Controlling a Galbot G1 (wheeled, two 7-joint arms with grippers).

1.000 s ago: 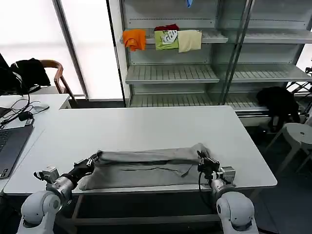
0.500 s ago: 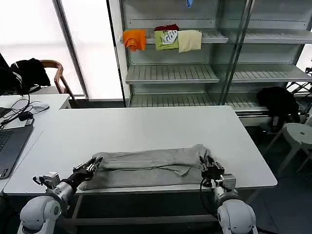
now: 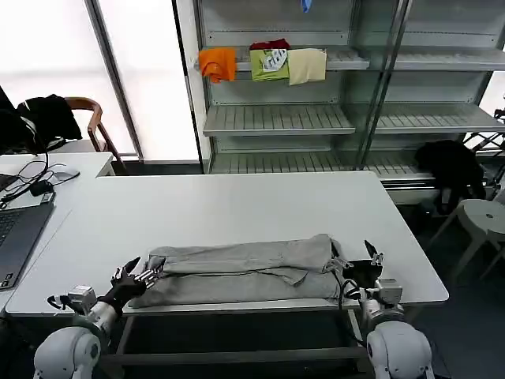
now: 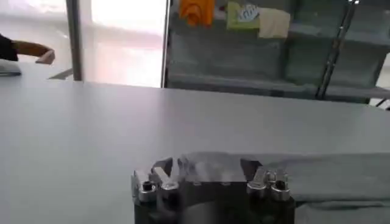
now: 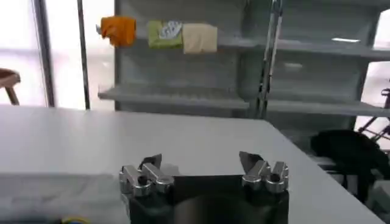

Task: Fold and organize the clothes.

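Observation:
A light grey shirt (image 3: 241,269) lies folded into a long flat band near the table's front edge. Its left end (image 4: 213,169) shows just beyond the fingertips in the left wrist view, and its right end (image 5: 55,193) in the right wrist view. My left gripper (image 3: 138,271) stands open at the band's left end, holding nothing, its jaws wide in the left wrist view (image 4: 207,167). Open too, my right gripper (image 3: 359,259) sits just off the band's right end, empty, with bare table between its jaws (image 5: 200,160).
The white table (image 3: 237,205) stretches bare behind the shirt. A laptop (image 3: 16,237) and cables lie on the desk at far left. Shelving (image 3: 276,118) at the back carries orange, green and cream garments (image 3: 264,63). A stool (image 3: 481,217) stands at right.
Both grippers have let go of the shirt's ends, opened and drawn outward to the sides. The raised fold has dropped and the shirt now lies flat.

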